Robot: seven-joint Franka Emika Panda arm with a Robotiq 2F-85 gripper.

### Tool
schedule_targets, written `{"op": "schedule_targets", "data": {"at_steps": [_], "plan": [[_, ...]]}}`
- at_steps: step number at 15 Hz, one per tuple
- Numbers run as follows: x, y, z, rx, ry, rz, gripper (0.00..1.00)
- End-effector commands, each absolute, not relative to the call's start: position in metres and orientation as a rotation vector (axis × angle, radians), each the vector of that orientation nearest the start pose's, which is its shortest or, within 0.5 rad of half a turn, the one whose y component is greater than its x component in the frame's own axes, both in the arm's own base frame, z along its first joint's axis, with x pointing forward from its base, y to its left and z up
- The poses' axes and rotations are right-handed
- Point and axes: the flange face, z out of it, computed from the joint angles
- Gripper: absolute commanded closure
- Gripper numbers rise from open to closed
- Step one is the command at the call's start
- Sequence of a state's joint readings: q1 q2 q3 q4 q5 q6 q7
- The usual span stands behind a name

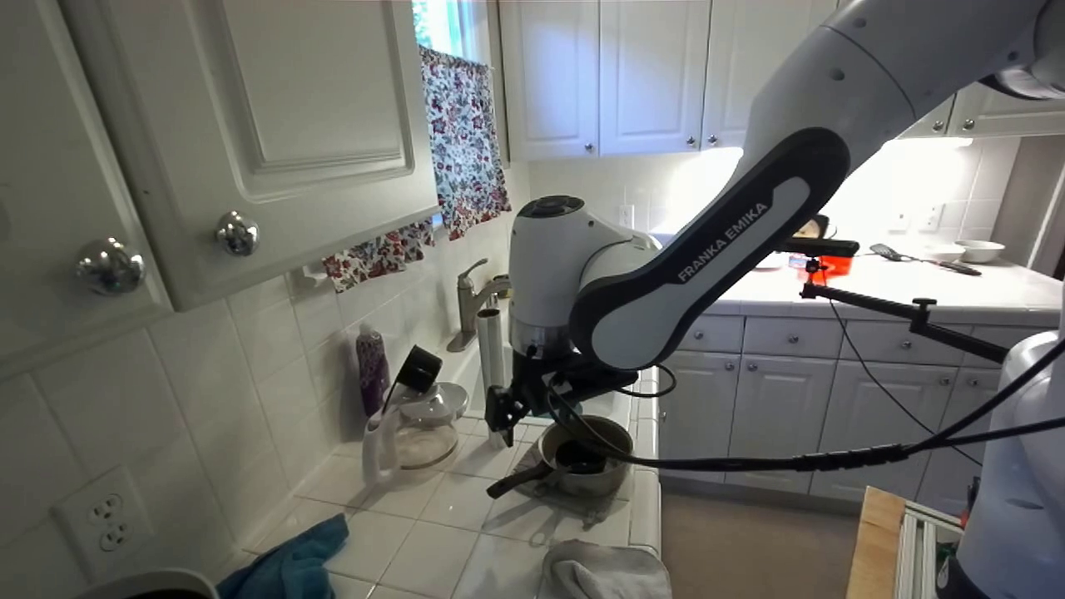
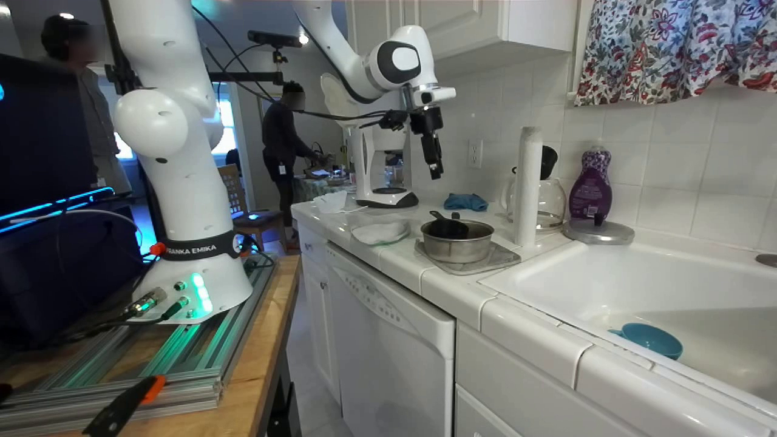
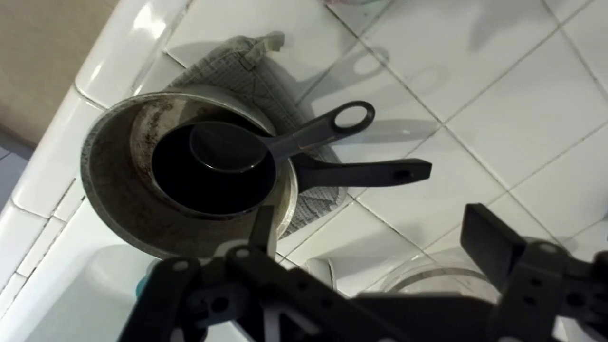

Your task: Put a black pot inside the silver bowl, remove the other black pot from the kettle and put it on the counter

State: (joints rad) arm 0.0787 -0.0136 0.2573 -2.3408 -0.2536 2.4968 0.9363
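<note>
Here, your silver bowl (image 3: 114, 190) sits on a grey quilted pad (image 3: 237, 66) on the white tiled counter (image 3: 427, 61), its dark stick handle reaching out over the tiles. The black pot (image 3: 228, 156) rests inside the silver bowl, its ring-ended handle sticking out over the rim, just beside the bowl's own handle. Your tool (image 3: 376, 232) hangs in the air, higher than the silver bowl and apart from it, its two fingers spread wide with tiles and glass showing between them. Just beside the silver bowl, a white roll (image 2: 528, 188) stands upright. On one side of the silver bowl you have the sink (image 2: 716, 273), a teal cup (image 2: 649, 341) lying in it; near the bowl on the opposite side lies a grey cloth (image 1: 607, 570). From the silver bowl toward the wall (image 2: 686, 176), past the roll, stands the clear glass kettle (image 1: 426, 445). The other black pot (image 1: 418, 370) is perched, tilted, at the kettle's top, its handle slanting down; where that handle lodges, you cannot tell. Farther from the silver bowl, a purple bottle (image 2: 590, 188) stands by the wall, a round metal lid (image 2: 598, 233) near it. Well apart from the bowl stands a white coffee maker (image 2: 388, 142).
</note>
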Motion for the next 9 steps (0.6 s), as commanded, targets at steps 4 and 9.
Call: {"op": "schedule_targets", "data": {"at_steps": [4,9], "plan": [[0.544,0.176,0.340,-2.796,0.759,-0.774,0.00],[0.610,0.194,0.361,-2.671,0.685,-1.108,0.00]]}}
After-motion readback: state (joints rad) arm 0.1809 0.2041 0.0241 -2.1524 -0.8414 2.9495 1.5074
